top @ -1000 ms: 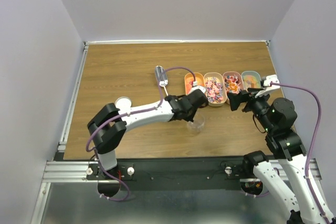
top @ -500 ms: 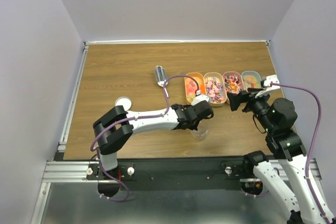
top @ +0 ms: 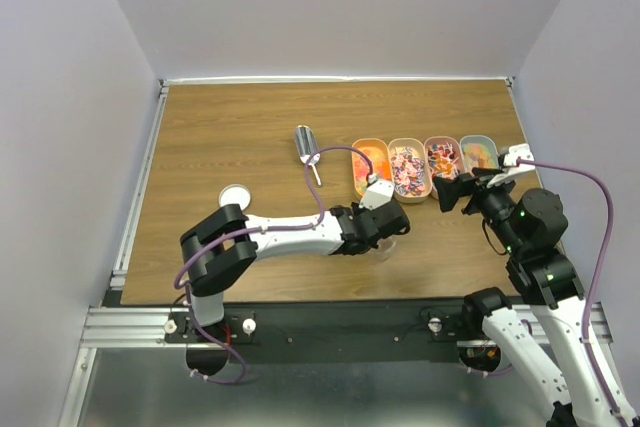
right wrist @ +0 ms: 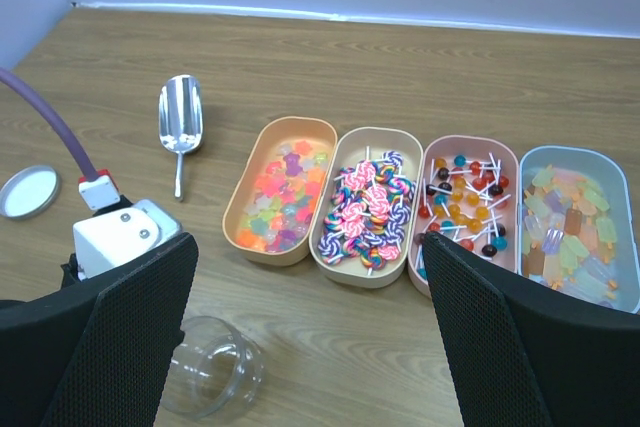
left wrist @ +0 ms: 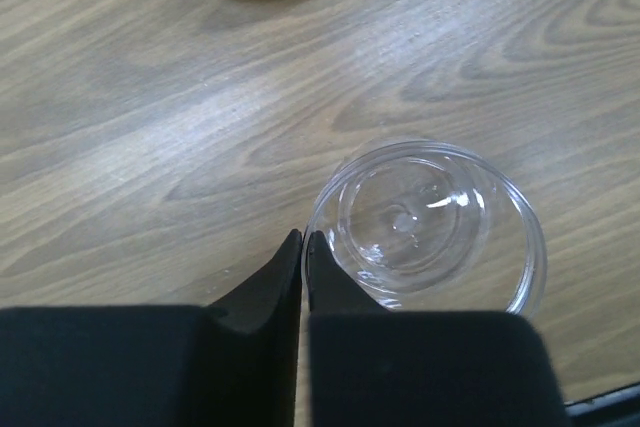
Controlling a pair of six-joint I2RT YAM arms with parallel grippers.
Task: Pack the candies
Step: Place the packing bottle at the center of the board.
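The candies fill four oblong trays: tiny gummy sweets [right wrist: 280, 197] [top: 369, 162], swirl lollipops [right wrist: 368, 209], ball lollipops [right wrist: 462, 197] and ice-pop shapes [right wrist: 575, 217]. A clear empty jar [left wrist: 430, 222] [right wrist: 205, 379] [top: 384, 247] sits in front of the trays and looks tipped in the right wrist view. My left gripper [left wrist: 302, 239] [top: 385, 229] is shut, its tips pinching the jar's rim, the thin wall between them. My right gripper [right wrist: 308, 277] [top: 468, 187] hangs open above the table, right of the jar and in front of the trays, holding nothing.
A metal scoop [top: 306, 143] [right wrist: 181, 122] lies left of the trays. A white round lid [top: 235, 195] [right wrist: 27, 190] rests further left, near my left arm's elbow. The left arm's purple cable arcs over the table between the scoop and the trays.
My left gripper has drawn back from the trays toward the near edge and come down with the jar, which shifted slightly right. The right arm has not moved.
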